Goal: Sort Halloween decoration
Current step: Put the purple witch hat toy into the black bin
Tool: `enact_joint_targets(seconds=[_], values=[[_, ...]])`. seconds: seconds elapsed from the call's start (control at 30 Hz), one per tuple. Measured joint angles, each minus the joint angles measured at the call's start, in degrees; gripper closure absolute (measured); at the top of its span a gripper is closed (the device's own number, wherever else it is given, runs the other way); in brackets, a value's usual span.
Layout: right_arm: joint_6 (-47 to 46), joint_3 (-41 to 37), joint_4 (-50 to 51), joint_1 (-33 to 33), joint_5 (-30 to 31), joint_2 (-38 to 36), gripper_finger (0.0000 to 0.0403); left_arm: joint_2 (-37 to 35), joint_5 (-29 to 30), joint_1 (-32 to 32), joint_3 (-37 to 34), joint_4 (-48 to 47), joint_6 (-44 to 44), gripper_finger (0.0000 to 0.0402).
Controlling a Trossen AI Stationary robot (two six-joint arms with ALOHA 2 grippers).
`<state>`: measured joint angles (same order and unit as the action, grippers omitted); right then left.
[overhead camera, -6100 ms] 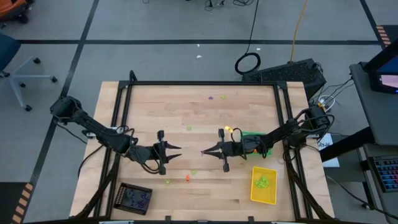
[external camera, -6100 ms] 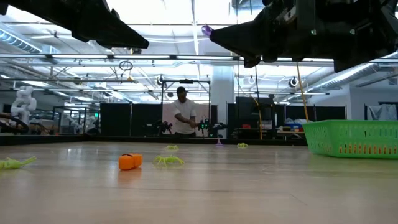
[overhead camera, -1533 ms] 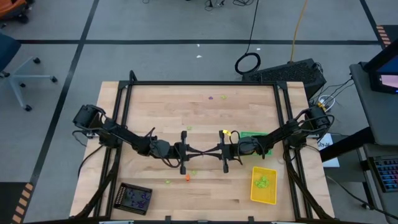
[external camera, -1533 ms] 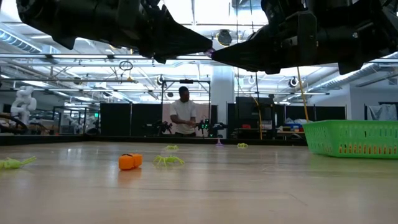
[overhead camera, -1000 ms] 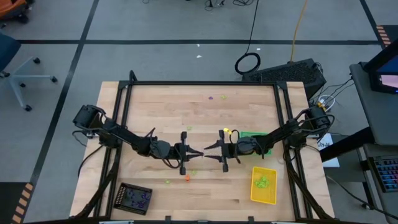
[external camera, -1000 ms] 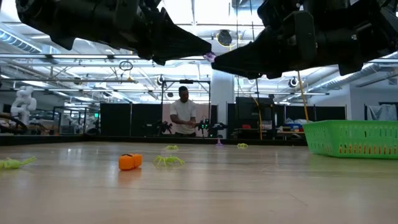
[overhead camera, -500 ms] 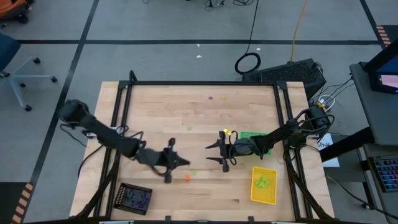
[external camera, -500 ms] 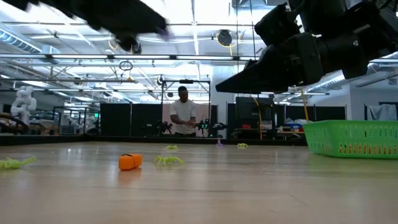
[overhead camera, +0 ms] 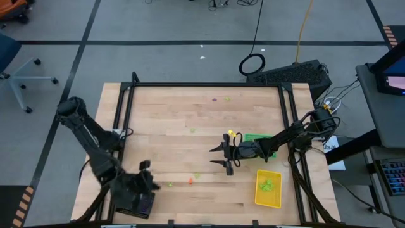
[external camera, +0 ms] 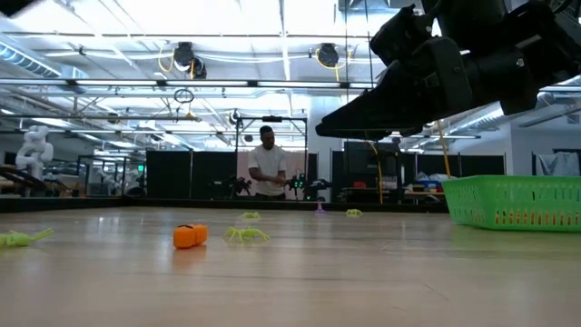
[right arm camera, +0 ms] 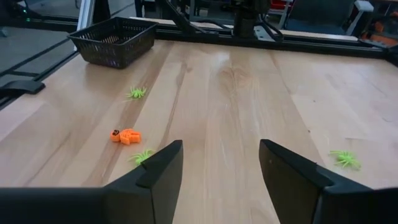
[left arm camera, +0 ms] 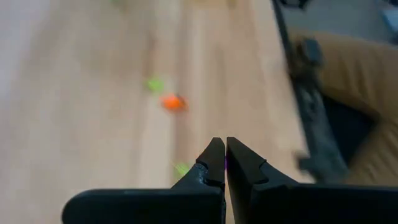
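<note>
On the wooden table, the clenched left gripper has swung to the black tray, apparently carrying the purple trinket; the right gripper hangs released.

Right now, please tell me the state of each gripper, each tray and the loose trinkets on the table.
left gripper: shut, over the black tray
right gripper: open, empty, mid-table
black tray: holds purple trinkets
yellow tray: holds green trinkets
green tray: contents hidden
orange trinket: loose on table
</note>
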<state>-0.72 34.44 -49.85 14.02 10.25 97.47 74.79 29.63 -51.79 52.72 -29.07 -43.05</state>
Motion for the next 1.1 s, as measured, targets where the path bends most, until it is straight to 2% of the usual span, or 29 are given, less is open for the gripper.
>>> enact_joint_targets(seconds=[0.3, 0.53, 0.87, 1.0, 1.1], values=[[-2.6, 0.0, 0.0, 0.1, 0.0, 0.0, 0.0206, 5.4, -9.1, -9.8, 1.8, -5.1, -18.7, 0.0401], [-3.0, 0.0, -1.1, 1.1, 0.0, 0.0, 0.0206, 11.4, -15.3, -11.8, 1.7, -6.0, -26.8, 0.0401], [-2.7, 0.0, -2.2, 2.3, 0.0, 0.0, 0.0206, 16.1, -16.1, -11.7, 1.7, -5.8, -27.3, 0.0401], [-2.7, 0.0, -2.2, 2.3, 0.0, 0.0, 0.0206, 16.5, -16.2, -11.6, 1.7, -6.0, -33.2, 0.0401], [-2.7, 0.0, -2.2, 2.3, 0.0, 0.0, 0.0206, 16.5, -17.4, -11.6, 1.7, -6.0, -37.2, 0.0383]])
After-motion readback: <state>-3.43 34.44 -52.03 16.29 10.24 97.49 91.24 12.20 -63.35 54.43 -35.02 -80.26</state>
